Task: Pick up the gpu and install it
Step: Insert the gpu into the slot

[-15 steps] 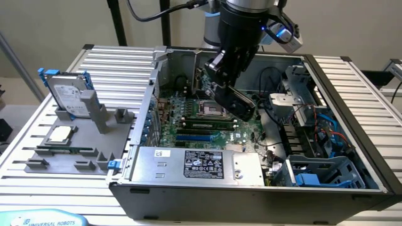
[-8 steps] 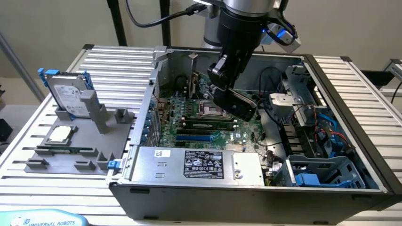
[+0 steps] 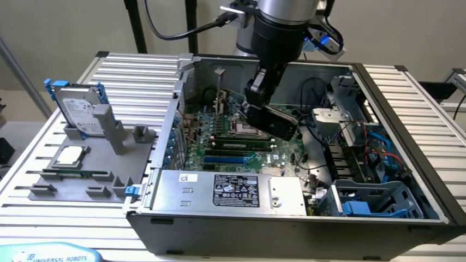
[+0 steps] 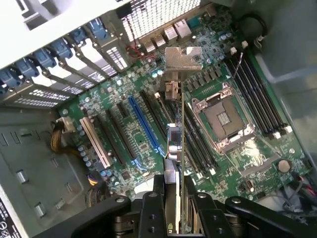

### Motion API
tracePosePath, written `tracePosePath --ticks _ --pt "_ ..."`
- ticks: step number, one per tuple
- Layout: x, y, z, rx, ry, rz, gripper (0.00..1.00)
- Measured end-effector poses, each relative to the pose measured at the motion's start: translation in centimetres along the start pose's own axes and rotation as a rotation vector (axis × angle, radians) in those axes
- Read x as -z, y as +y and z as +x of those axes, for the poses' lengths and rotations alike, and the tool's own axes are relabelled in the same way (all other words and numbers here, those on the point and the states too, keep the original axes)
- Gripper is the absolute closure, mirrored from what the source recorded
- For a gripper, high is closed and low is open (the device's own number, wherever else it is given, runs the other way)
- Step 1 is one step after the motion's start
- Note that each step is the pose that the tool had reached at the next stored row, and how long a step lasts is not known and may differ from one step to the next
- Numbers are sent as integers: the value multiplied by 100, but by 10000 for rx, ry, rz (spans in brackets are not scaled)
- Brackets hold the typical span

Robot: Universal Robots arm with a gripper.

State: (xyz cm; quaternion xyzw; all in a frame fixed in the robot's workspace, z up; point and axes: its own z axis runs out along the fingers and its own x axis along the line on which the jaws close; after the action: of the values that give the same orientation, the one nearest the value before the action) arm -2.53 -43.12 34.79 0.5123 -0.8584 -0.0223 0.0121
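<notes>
Hanging inside the open case (image 3: pixel 291 232), the gpu (image 3: pixel 282 126) is held clear above the motherboard (image 3: pixel 218 150), its black face tilted in the exterior view and its lower edge not seated in any slot. In the wrist view the card appears edge-on, running away from the camera with its silver bracket (image 4: pixel 183 58) at the far end, and it lies over the black slots between the blue slot (image 4: pixel 143 124) and the socket (image 4: pixel 225 116). The gripper (image 3: pixel 255 105) is clamped on the gpu at the end opposite the bracket, one dark finger on each face of the card. Along the case's near wall sits the power supply (image 3: pixel 226 191), with blue cables (image 3: pixel 378 147) at the exterior view's right. Outside the case, at the exterior view's left, a grey fixture (image 3: pixel 109 185) on the slatted desk (image 3: pixel 407 93) carries a hard drive (image 3: pixel 78 112) standing upright with blue rails, a processor (image 3: pixel 69 155) lying flat, and a narrow green memory strip (image 3: pixel 73 173) just beside the processor on its near side. All three are well apart from the gripper.
</notes>
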Motion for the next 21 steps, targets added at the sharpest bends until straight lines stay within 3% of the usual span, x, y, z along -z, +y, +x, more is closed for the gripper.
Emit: tracePosePath --ticks 12,21 --pt "-140 -7 0 2178 96 15 73" --pt "-236 -9 2 3801 27 -22 73"
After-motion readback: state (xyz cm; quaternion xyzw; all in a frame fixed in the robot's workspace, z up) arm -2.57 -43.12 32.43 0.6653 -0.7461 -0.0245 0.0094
